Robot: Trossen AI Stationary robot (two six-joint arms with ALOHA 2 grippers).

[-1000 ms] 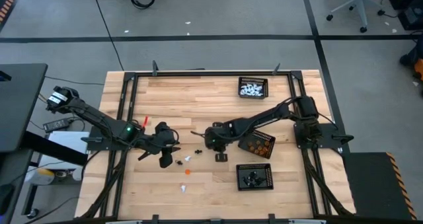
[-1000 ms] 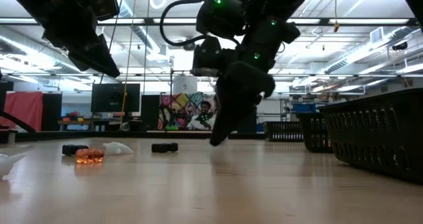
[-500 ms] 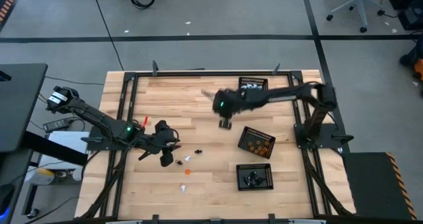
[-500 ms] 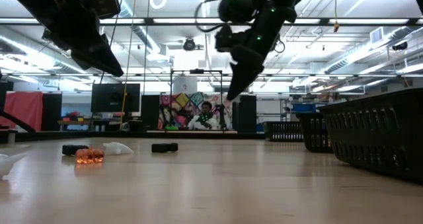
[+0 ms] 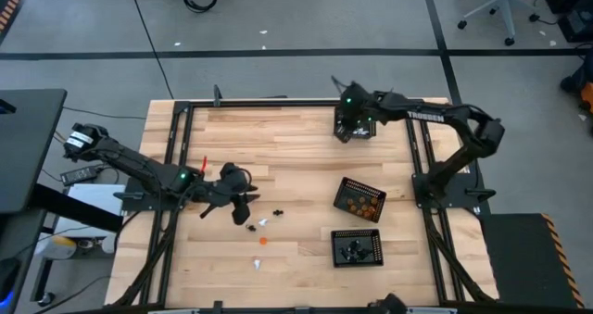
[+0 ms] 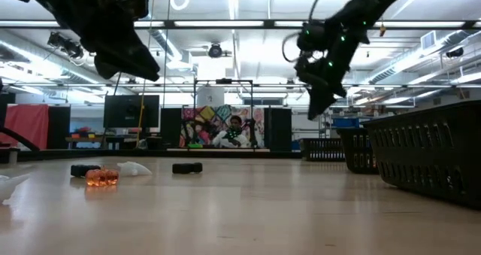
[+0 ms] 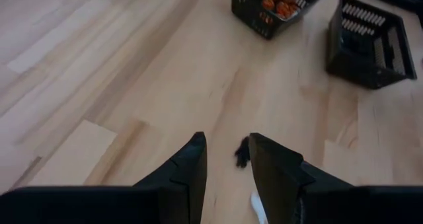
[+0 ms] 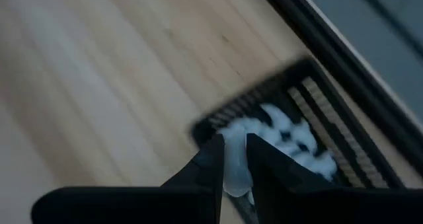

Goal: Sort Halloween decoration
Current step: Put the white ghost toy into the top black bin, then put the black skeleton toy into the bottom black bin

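Tiny loose figures lie on the table near its left middle: black ones (image 5: 276,209), a white one (image 5: 264,222), an orange one (image 5: 262,241) and another white one (image 5: 257,261). My left gripper (image 5: 243,210) hovers open beside them; in its wrist view a black figure (image 7: 242,151) lies just past the fingertips (image 7: 228,161). My right gripper (image 5: 346,133) is raised over the tray of white figures (image 5: 369,116) at the far edge and is shut on a white figure. My right gripper (image 8: 232,159) pinches a small white figure (image 8: 236,168) between its two fingers. The figure is lifted clear, above the near rim of the tray of white figures (image 8: 291,138). Which part of the figure the fingers hold cannot be seen.
A tray with orange figures (image 5: 345,203) and a tray with black figures (image 5: 335,249) stand on the table's right half. In the low view both trays rise as dark mesh walls (image 6: 421,153) on the right. Bare wood lies between the loose figures and the trays.
My right gripper has risen from the table's middle beside the loose figures and swung fast toward the far right, ending above the tray of white figures. My left gripper has shifted slightly up, toward the far side and a little to the right.
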